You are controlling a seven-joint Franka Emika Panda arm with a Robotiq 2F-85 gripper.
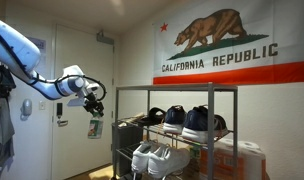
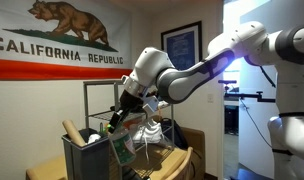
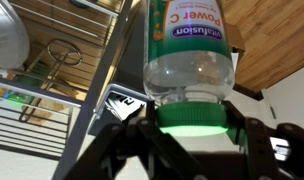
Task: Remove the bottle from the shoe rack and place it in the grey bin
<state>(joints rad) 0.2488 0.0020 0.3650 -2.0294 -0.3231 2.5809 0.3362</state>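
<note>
Already off the shoe rack (image 1: 192, 89) — the bottle (image 3: 187, 50) hangs in the air, with the gripper (image 3: 192, 128) clamped on its green-capped end. In an exterior view it hangs near the grey bin (image 2: 82, 160). Left, by my reading — move over the opening and release.

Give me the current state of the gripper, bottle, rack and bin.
Shoe rack: upright, shoes on its shelves.
Bottle: off the rack, held in the air by its green cap.
Gripper: shut on the bottle.
Grey bin: top open, bottle not in it.
</note>
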